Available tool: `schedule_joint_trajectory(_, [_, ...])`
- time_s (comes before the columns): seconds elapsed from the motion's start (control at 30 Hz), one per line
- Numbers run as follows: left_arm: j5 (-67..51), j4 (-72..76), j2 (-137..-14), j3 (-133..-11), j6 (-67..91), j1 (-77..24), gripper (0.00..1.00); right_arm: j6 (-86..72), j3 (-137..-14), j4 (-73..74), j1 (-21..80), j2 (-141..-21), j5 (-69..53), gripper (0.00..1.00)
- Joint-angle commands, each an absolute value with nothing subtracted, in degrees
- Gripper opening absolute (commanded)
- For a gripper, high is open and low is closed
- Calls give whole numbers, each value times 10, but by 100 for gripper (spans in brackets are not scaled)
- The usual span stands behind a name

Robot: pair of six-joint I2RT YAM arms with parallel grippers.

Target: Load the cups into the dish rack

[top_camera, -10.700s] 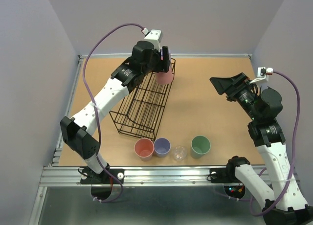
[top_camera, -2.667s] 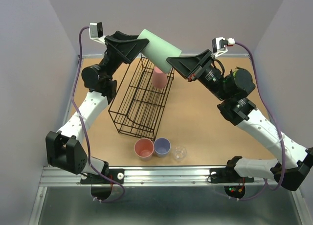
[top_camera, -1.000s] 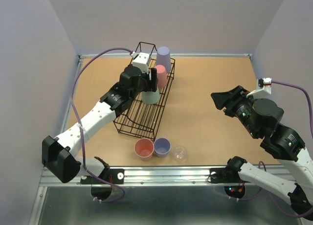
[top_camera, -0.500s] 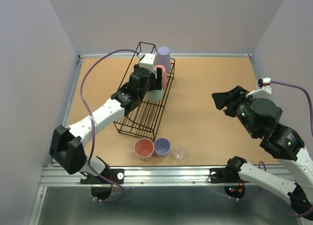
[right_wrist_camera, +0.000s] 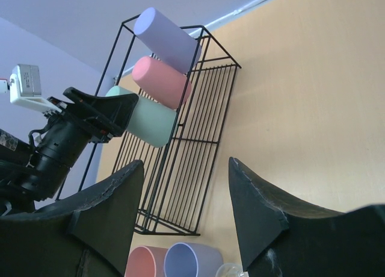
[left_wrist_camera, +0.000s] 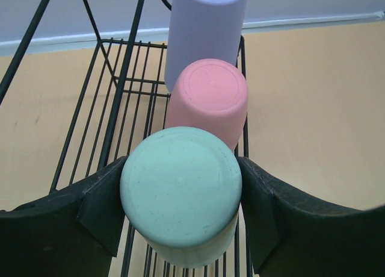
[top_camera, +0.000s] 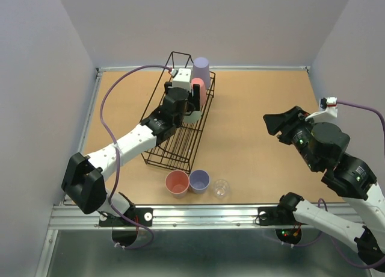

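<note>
Rack [top_camera: 174,138]: purple cup [top_camera: 201,69] and pink cup [top_camera: 198,93] loaded, just beyond left tool [left_wrist_camera: 180,199]. Green cup [left_wrist_camera: 180,168] gripped in it, apparently being placed. Right tool [right_wrist_camera: 183,192] spread, empty. Unloaded: three cups [top_camera: 199,180] on desk [top_camera: 264,108].

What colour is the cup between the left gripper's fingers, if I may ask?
Mint green plastic cup; clearest in the left wrist view.

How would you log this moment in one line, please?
left pincer: shut on mint cup, over dish rack | right pincer: open | racked: lavender cup, pink cup | unloaded: three cups
</note>
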State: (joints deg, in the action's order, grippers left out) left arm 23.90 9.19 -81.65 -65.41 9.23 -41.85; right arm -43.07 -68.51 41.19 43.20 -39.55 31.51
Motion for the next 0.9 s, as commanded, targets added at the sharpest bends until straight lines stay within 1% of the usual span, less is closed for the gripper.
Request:
schedule_joint_trajectory(0.0, [301,122,-822,-642,80,-423,0,-429,-689,410,434,-397,330,64])
schedule_joint_trajectory(0.2, [335,154,-833,-635,74,-425,0,-427,-689,410,433,-406,330,64])
schedule_joint_trajectory(0.6, [352,185,-850,-638,76,-426,0,-430,-686,409,433,-410,329,64])
schedule_joint_trajectory(0.63, [352,184,-852,-640,76,-426,7,-430,-686,410,433,-410,329,64])
schedule_joint_trajectory(0.73, [351,180,-853,-644,71,-426,22,-430,-683,410,433,-410,329,64])
schedule_joint_trajectory(0.77, [350,179,-852,-644,71,-426,31,-430,-682,410,433,-410,329,64])
schedule_joint_trajectory(0.87, [349,179,-845,-636,76,-426,47,-433,-675,410,433,-408,328,64])
